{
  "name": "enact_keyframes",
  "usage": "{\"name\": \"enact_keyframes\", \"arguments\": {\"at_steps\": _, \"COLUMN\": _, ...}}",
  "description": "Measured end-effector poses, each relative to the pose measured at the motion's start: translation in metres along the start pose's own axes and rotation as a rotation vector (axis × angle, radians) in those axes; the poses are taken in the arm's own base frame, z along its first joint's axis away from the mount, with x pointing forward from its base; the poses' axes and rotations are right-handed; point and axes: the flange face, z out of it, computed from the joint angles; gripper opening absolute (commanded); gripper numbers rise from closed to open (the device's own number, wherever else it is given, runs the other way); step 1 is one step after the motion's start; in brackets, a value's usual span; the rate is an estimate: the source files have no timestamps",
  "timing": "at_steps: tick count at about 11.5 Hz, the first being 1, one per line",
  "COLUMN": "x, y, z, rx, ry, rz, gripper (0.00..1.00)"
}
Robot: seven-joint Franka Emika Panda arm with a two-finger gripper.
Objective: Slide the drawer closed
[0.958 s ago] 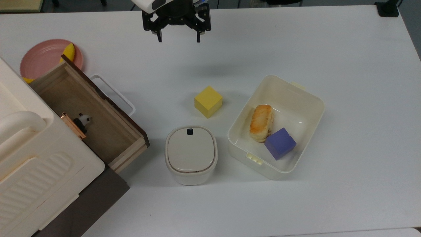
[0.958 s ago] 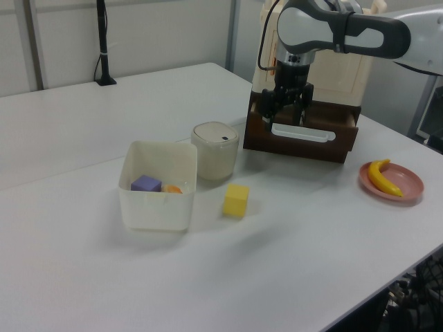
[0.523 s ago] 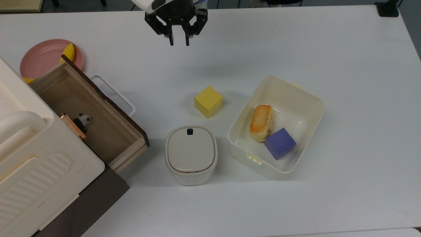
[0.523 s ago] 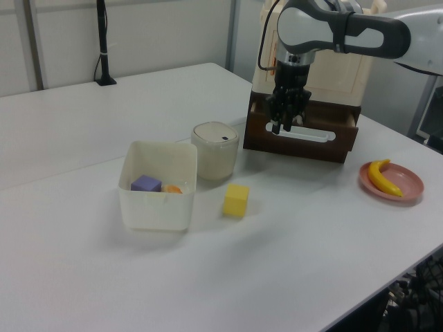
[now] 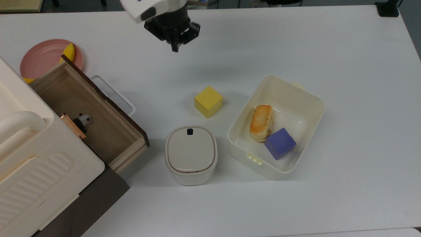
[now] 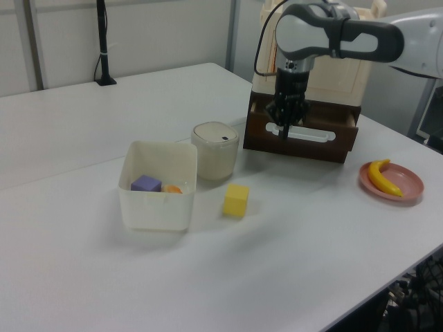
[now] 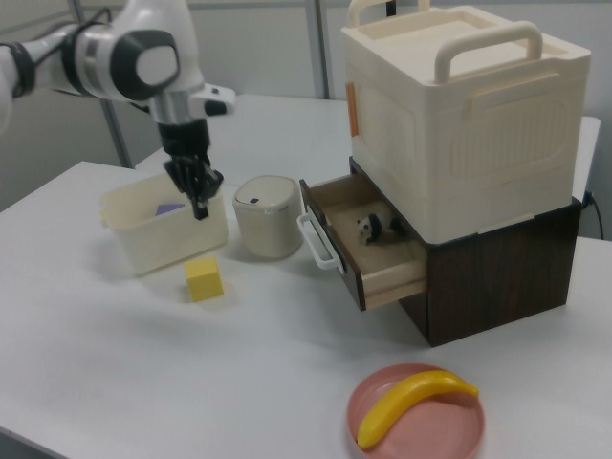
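The drawer (image 5: 98, 115) stands pulled out of the dark cabinet at the top view's left, a light-wood box with a dark brown front panel (image 6: 302, 145) and a white loop handle (image 5: 114, 94). A small panda figure (image 5: 82, 120) lies inside it. My gripper (image 5: 174, 49) hangs shut with nothing in it, above the bare table to the upper right of the handle in the top view and well apart from it. In the right view the gripper (image 7: 201, 212) is left of the drawer (image 7: 373, 253), over the tub's near edge.
A cream lidded canister (image 5: 191, 154) stands just right of the drawer's front corner. A yellow cube (image 5: 208, 101) and a cream tub (image 5: 297, 95) holding a bread roll and a purple cube lie further right. A pink plate (image 5: 42, 57) with a banana sits behind the drawer.
The fingers went from wide open to shut. The gripper turned about its wrist and shifted slightly down and towards the top view's left.
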Motion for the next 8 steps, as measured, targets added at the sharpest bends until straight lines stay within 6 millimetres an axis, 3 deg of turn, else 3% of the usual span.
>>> {"name": "enact_keyframes", "arguments": {"at_steps": 3, "x": 0.036, "y": 0.034, "z": 0.038, "rx": 0.010, "ry": 0.033, "rz": 0.323, "gripper": 0.00}}
{"name": "enact_keyframes", "arguments": {"at_steps": 8, "x": 0.074, "y": 0.068, "z": 0.070, "rx": 0.013, "ry": 0.151, "rz": 0.444, "gripper": 0.00}}
